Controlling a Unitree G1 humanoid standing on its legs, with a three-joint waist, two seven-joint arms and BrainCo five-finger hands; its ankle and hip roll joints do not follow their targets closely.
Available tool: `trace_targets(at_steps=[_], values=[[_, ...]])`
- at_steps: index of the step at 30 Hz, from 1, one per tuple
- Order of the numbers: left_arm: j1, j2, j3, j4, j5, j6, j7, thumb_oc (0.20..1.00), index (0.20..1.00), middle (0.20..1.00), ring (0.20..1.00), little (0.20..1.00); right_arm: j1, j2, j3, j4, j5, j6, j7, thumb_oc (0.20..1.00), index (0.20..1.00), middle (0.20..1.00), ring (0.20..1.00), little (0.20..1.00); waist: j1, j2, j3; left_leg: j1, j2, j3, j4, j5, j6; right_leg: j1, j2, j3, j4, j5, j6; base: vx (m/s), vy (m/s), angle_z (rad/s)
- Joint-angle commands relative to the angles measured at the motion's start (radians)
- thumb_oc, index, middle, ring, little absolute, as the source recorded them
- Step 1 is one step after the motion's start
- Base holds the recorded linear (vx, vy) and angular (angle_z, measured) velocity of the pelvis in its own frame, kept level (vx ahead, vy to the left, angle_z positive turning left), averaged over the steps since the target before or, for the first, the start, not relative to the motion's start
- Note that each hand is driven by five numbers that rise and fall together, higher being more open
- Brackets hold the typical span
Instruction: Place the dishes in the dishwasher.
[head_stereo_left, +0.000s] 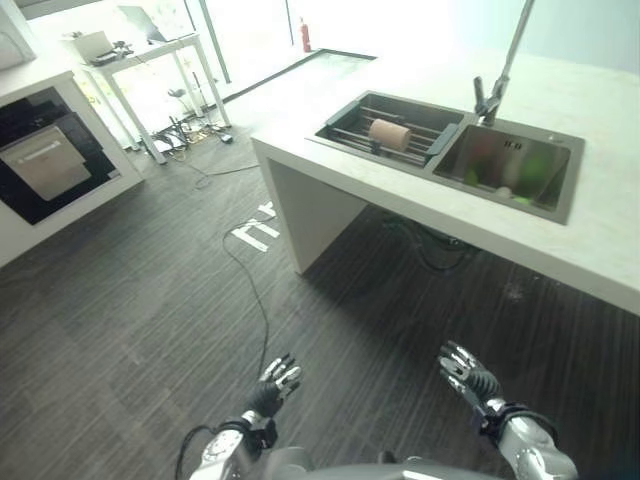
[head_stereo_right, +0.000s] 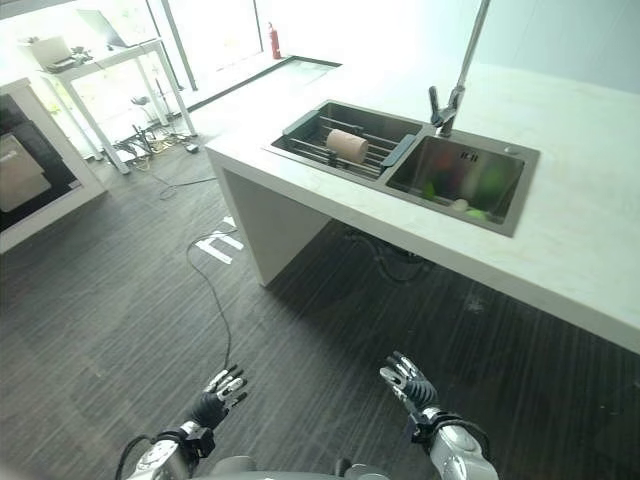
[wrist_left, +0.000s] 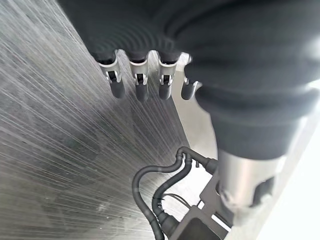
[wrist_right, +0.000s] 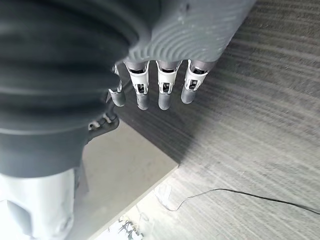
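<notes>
Cup (head_stereo_left: 390, 134) apparently sideways across sink rack (head_stereo_left: 352, 131).

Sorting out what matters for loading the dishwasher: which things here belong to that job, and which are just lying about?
For the job:
- green dishes in the sink's right basin
- tan cup on its side on the sink rack
- left hand and right hand, both open, holding nothing

Lying about:
- faucet
- red extinguisher
- white desk

Both hands over bare dark floor (head_stereo_left: 130, 310) – white counter (head_stereo_left: 590, 240) w/ sink (head_stereo_left: 520, 165) blocks ahead.
</notes>
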Motion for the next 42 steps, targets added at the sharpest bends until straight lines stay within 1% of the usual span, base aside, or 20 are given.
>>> trace_targets(at_steps=[1, 3, 5, 7, 8, 11, 14, 17, 19, 20, 23, 24, 25, 27, 29, 30, 34, 38, 40, 42], values=[[-0.026, 0.038, -0.007, -0.037, 0.018, -0.020, -0.049, 1.000, 1.000, 1.000, 1.000, 1.000, -0.031, 0.007, -0.021, -0.027, 0.046, -0.047, 0.005, 1.000, 1.000, 1.000, 1.000, 1.000, 0.011, 0.020, 0.023, 0.092, -0.079, 0.036, -0.132, -0.026, 0.082, -0.006, -0.103, 0.108, 0.057, 0.028, 0.156, 0.19, -0.025, -0.05], [-0.023, 0.041, 0.000, -0.040, 0.017, -0.012, -0.055, 1.000, 1.000, 1.000, 1.000, 1.000, -0.033, 0.012, -0.021, -0.014, 0.040, -0.049, 0.004, 1.000, 1.000, 1.000, 1.000, 1.000, 0.015, 0.035, 0.024, 0.119, -0.090, 0.042, -0.237, -0.029, 0.081, 0.009, -0.083, 0.116, 0.053, 0.018, 0.163, 0.22, 0.102, -0.14], [-0.028, 0.043, -0.006, -0.037, 0.001, -0.013, -0.056, 1.000, 1.000, 1.000, 1.000, 1.000, -0.020, 0.013, -0.023, -0.025, 0.032, -0.050, -0.014, 1.000, 1.000, 1.000, 1.000, 1.000, 0.023, 0.059, 0.029, 0.100, -0.044, 0.043, -0.426, 0.073, 0.031, 0.055, -0.067, 0.127, 0.026, -0.007, 0.180, 0.28, 0.231, -0.15], [-0.022, 0.033, -0.005, -0.036, -0.001, -0.021, -0.058, 1.000, 1.000, 1.000, 1.000, 1.000, -0.008, 0.012, -0.023, -0.032, 0.024, -0.055, -0.020, 1.000, 1.000, 1.000, 1.000, 1.000, 0.048, 0.062, 0.037, 0.044, -0.019, -0.001, -0.482, 0.134, 0.012, 0.095, -0.077, 0.147, 0.008, -0.024, 0.190, 0.30, 0.285, -0.29], [-0.024, 0.031, -0.002, -0.033, 0.001, -0.019, -0.064, 1.000, 1.000, 1.000, 1.000, 1.000, -0.004, 0.008, -0.028, -0.030, 0.024, -0.061, -0.019, 1.000, 1.000, 1.000, 1.000, 1.000, 0.051, 0.062, 0.039, 0.036, -0.008, 0.005, -0.494, 0.138, 0.015, 0.105, -0.086, 0.143, 0.007, -0.028, 0.192, 0.26, 0.273, -0.58], [-0.023, 0.042, -0.002, -0.020, 0.024, -0.017, -0.092, 1.000, 1.000, 1.000, 1.000, 1.000, 0.009, -0.004, -0.051, -0.037, 0.040, -0.067, -0.018, 1.000, 1.000, 1.000, 1.000, 1.000, 0.038, 0.061, 0.031, 0.078, -0.007, 0.037, -0.512, 0.092, 0.032, 0.097, -0.117, 0.123, 0.054, -0.043, 0.201, 0.28, 0.417, -0.64], [-0.049, 0.066, -0.013, -0.008, 0.026, -0.019, -0.084, 1.000, 1.000, 1.000, 1.000, 1.000, 0.022, 0.007, -0.082, -0.040, 0.077, -0.057, -0.023, 1.000, 1.000, 1.000, 1.000, 1.000, 0.022, 0.060, 0.010, 0.147, -0.064, 0.043, -0.526, 0.036, 0.060, 0.087, -0.163, 0.107, 0.095, -0.036, 0.230, 0.28, 0.444, 0.19], [-0.064, 0.094, -0.021, -0.014, 0.009, -0.007, -0.042, 1.000, 1.000, 1.000, 1.000, 1.000, 0.030, 0.040, -0.087, -0.055, 0.053, -0.039, -0.025, 1.000, 1.000, 1.000, 1.000, 1.000, 0.014, 0.047, -0.006, 0.182, -0.125, 0.062, -0.544, 0.002, 0.120, 0.051, -0.211, 0.128, 0.162, 0.031, 0.276, 0.20, 0.334, 0.19], [-0.063, 0.105, -0.030, -0.022, 0.008, -0.001, -0.032, 1.000, 1.000, 1.000, 1.000, 1.000, 0.027, 0.052, -0.081, -0.067, 0.047, -0.045, -0.032, 1.000, 1.000, 1.000, 1.000, 1.000, 0.012, 0.044, -0.014, 0.188, -0.153, 0.061, -0.550, -0.012, 0.151, 0.017, -0.222, 0.154, 0.219, 0.064, 0.290, 0.19, 0.373, 0.09], [-0.061, 0.108, -0.034, -0.022, 0.009, 0.009, -0.026, 1.000, 1.000, 1.000, 1.000, 1.000, 0.031, 0.062, -0.079, -0.074, 0.043, -0.051, -0.044, 1.000, 1.000, 1.000, 1.000, 1.000, 0.012, 0.048, -0.022, 0.192, -0.186, 0.062, -0.549, -0.031, 0.182, -0.028, -0.228, 0.170, 0.312, 0.106, 0.287, 0.20, 0.392, 0.04], [-0.051, 0.105, -0.035, -0.016, -0.005, 0.004, -0.007, 1.000, 1.000, 1.000, 1.000, 1.000, 0.024, 0.067, -0.068, -0.063, 0.027, -0.049, -0.036, 1.000, 1.000, 1.000, 1.000, 1.000, 0.012, 0.060, -0.018, 0.218, -0.196, 0.083, -0.565, -0.046, 0.200, -0.117, -0.207, 0.123, 0.422, 0.131, 0.271, 0.18, 0.264, -0.06], [-0.051, 0.104, -0.035, -0.014, -0.015, 0.001, -0.002, 1.000, 1.000, 1.000, 1.000, 1.000, 0.020, 0.064, -0.063, -0.059, 0.025, -0.049, -0.035, 1.000, 1.000, 1.000, 1.000, 1.000, 0.007, 0.058, -0.017, 0.226, -0.199, 0.081, -0.573, -0.047, 0.200, -0.131, -0.178, 0.116, 0.391, 0.124, 0.267, 0.23, -0.008, -0.39], [-0.052, 0.098, -0.030, -0.023, -0.018, 0.003, 0.005, 1.000, 1.000, 1.000, 1.000, 1.000, 0.013, 0.052, -0.056, -0.057, 0.024, -0.047, -0.029, 1.000, 1.000, 1.000, 1.000, 1.000, -0.013, 0.043, -0.007, 0.257, -0.209, 0.077, -0.585, -0.061, 0.190, -0.169, -0.146, 0.068, 0.251, 0.131, 0.262, 0.22, -0.074, -0.52], [-0.052, 0.089, -0.022, -0.021, -0.029, -0.008, 0.028, 1.000, 1.000, 1.000, 1.000, 1.000, -0.007, 0.040, -0.053, -0.056, 0.008, -0.026, -0.006, 1.000, 1.000, 1.000, 1.000, 1.000, -0.022, 0.040, 0.004, 0.292, -0.201, 0.085, -0.585, -0.095, 0.178, -0.239, -0.191, -0.008, 0.210, 0.177, 0.276, 0.20, -0.139, 0.02], [-0.057, 0.087, -0.022, -0.010, -0.039, -0.010, 0.033, 1.000, 1.000, 1.000, 1.000, 1.000, -0.009, 0.038, -0.054, -0.059, 0.007, -0.020, -0.009, 1.000, 1.000, 1.000, 1.000, 1.000, -0.033, 0.037, 0.002, 0.297, -0.198, 0.073, -0.585, -0.099, 0.171, -0.222, -0.167, 0.031, 0.173, 0.164, 0.268, 0.15, -0.211, 0.22], [-0.053, 0.077, -0.013, -0.016, -0.042, -0.005, 0.030, 1.000, 1.000, 1.000, 1.000, 1.000, -0.019, 0.028, -0.050, -0.058, 0.018, -0.018, -0.014, 1.000, 1.000, 1.000, 1.000, 1.000, -0.019, 0.039, -0.004, 0.301, -0.181, 0.098, -0.585, -0.090, 0.151, -0.162, -0.148, -0.008, 0.097, 0.128, 0.249, 0.17, -0.273, 0.20], [-0.028, 0.048, -0.006, -0.019, -0.011, -0.008, 0.033, 1.000, 1.000, 1.000, 1.000, 1.000, -0.024, 0.020, -0.052, -0.059, 0.029, -0.021, -0.029, 1.000, 1.000, 1.000, 1.000, 1.000, -0.008, 0.035, -0.013, 0.292, -0.185, 0.104, -0.536, -0.091, 0.137, -0.047, -0.085, 0.051, 0.011, 0.085, 0.203, 0.15, -0.217, 0.08], [-0.030, 0.044, -0.003, -0.018, 0.001, -0.015, 0.020, 1.000, 1.000, 1.000, 1.000, 1.000, -0.015, 0.015, -0.059, -0.055, 0.045, -0.019, -0.036, 1.000, 1.000, 1.000, 1.000, 1.000, -0.011, 0.031, -0.014, 0.253, -0.185, 0.101, -0.452, -0.114, 0.127, -0.022, -0.080, 0.076, -0.005, 0.076, 0.189, 0.07, -0.148, -0.29], [-0.034, 0.040, -0.002, -0.002, -0.006, -0.028, 0.017, 1.000, 1.000, 1.000, 1.000, 1.000, -0.011, 0.009, -0.062, -0.035, 0.044, -0.024, -0.024, 1.000, 1.000, 1.000, 1.000, 1.000, -0.012, 0.030, -0.014, 0.224, -0.186, 0.093, -0.372, -0.115, 0.115, -0.015, -0.082, 0.083, -0.014, 0.072, 0.182, 0.05, -0.128, -0.08], [-0.039, 0.030, 0.009, 0.006, -0.024, -0.032, 0.017, 1.000, 1.000, 1.000, 1.000, 1.000, -0.002, 0.000, -0.062, -0.015, 0.037, -0.029, -0.009, 1.000, 1.000, 1.000, 1.000, 1.000, -0.006, 0.024, -0.004, 0.144, -0.183, 0.059, -0.201, -0.062, 0.093, -0.012, -0.083, 0.099, -0.010, 0.060, 0.163, 0.03, -0.122, 0.02]])
